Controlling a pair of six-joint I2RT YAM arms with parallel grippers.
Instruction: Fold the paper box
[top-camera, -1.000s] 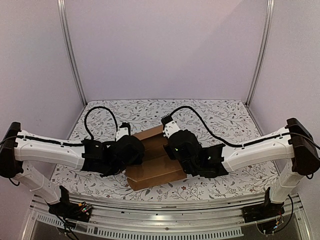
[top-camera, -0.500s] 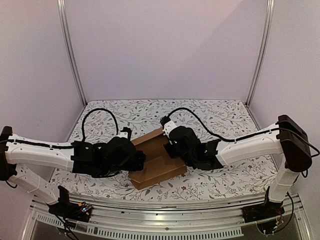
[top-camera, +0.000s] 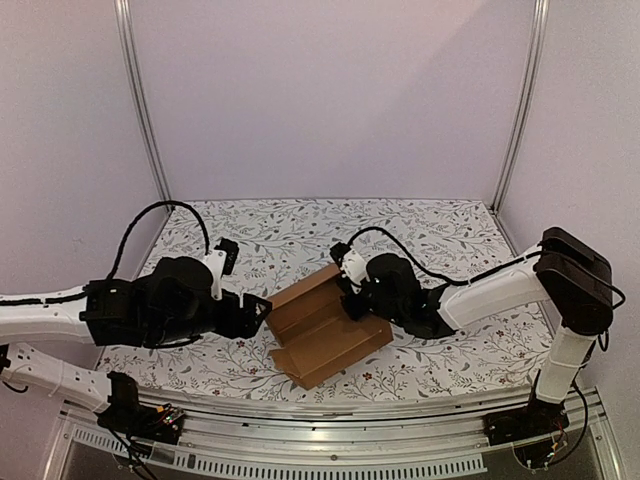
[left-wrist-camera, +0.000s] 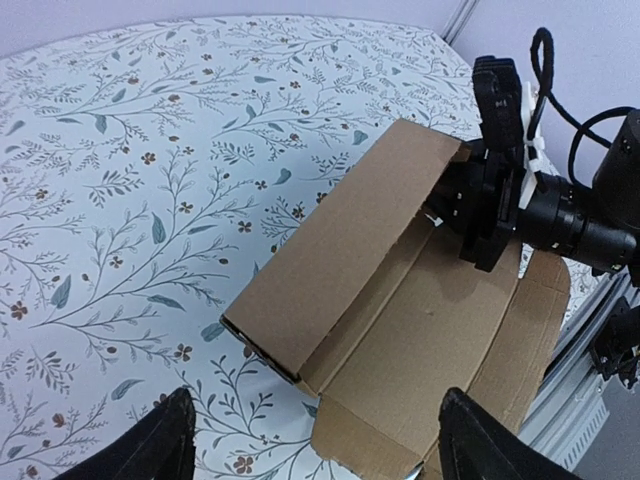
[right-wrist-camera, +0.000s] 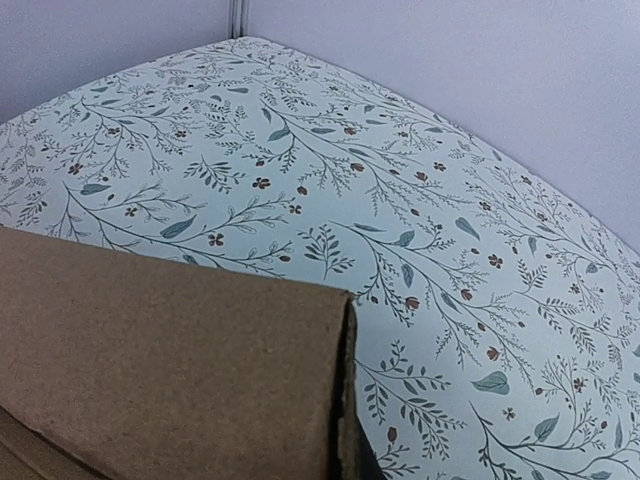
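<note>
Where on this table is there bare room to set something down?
Bare: the far strip of table between box and back wall, and the far right corner beyond the right arm. Crowded: the centre, where the left end effector and right end effector flank the box, and the near left under the left arm.

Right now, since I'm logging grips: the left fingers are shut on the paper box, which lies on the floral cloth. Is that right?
No: the left fingers stand open, clear of the paper box, as the left wrist view shows. The box does lie on the floral cloth.
</note>
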